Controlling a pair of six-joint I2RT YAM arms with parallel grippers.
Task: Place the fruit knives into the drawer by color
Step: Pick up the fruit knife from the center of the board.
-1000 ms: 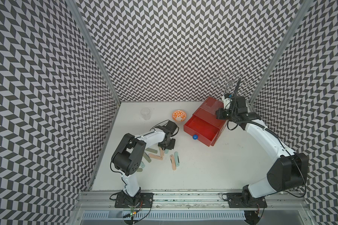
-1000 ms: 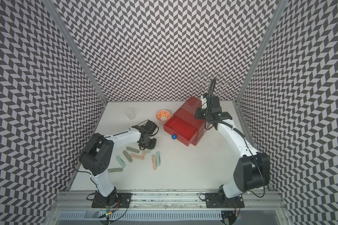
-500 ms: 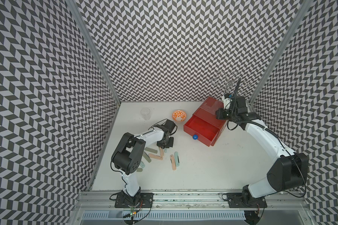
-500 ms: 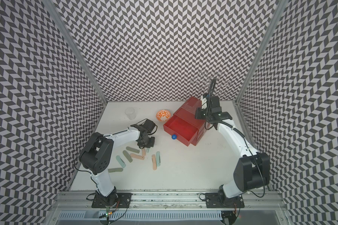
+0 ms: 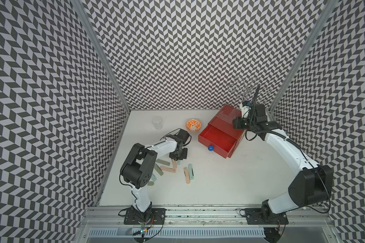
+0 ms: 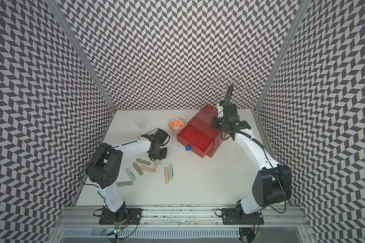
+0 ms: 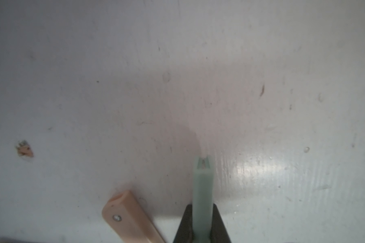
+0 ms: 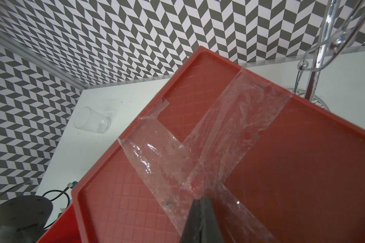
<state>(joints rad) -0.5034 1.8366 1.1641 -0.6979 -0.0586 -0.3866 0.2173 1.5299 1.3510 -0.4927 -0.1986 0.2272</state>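
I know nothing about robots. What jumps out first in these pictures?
The red chest at the back right stands out, one drawer pulled open, amid dizzying zigzag walls. Toward the left, pastel fruit knives lie scattered, and the left gripper pinches a mint knife.

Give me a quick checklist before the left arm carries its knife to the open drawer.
1. Grip: left pincer shut on the mint knife: ok.
2. Lift: mint knife off the table: cannot tell.
3. Neighbour: peach knife lies beside the held one, apart from the pincer: ok.
4. Target: top drawer pulled out, visible floor bare: ok.
5. Brace: right pincer shut, at the top of the chest: ok; whether it presses down: cannot tell.
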